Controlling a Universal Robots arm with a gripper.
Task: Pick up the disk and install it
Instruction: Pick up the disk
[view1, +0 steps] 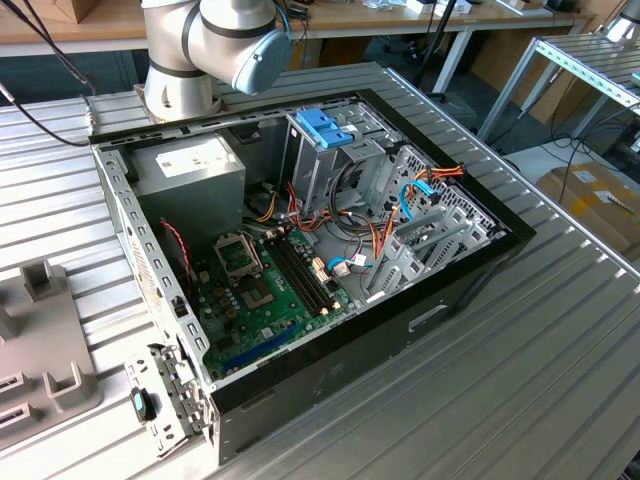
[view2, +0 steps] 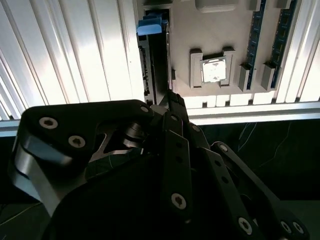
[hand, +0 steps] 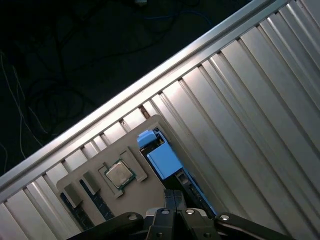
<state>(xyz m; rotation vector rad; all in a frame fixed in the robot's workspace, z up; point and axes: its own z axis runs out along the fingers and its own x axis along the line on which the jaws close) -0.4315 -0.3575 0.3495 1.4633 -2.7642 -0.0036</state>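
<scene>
Ribbed table (hand: 260, 100), grey tray (hand: 127, 145) near its edge, disk (hand: 162, 159) standing in it, tool (hand: 172, 194) narrow, near disk

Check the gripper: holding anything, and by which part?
Holding nothing. The gripper is above the disk, which stands on edge in its grey holder; no grip is visible.

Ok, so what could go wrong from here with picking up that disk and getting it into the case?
The disk stands on edge in a narrow slot of the grey tray, close beside the CPU; if the gripper is off line, it might strike the slot wall or the chip. In the exterior view, loose cables crowd the drive cage, so the disk may snag there.
</scene>
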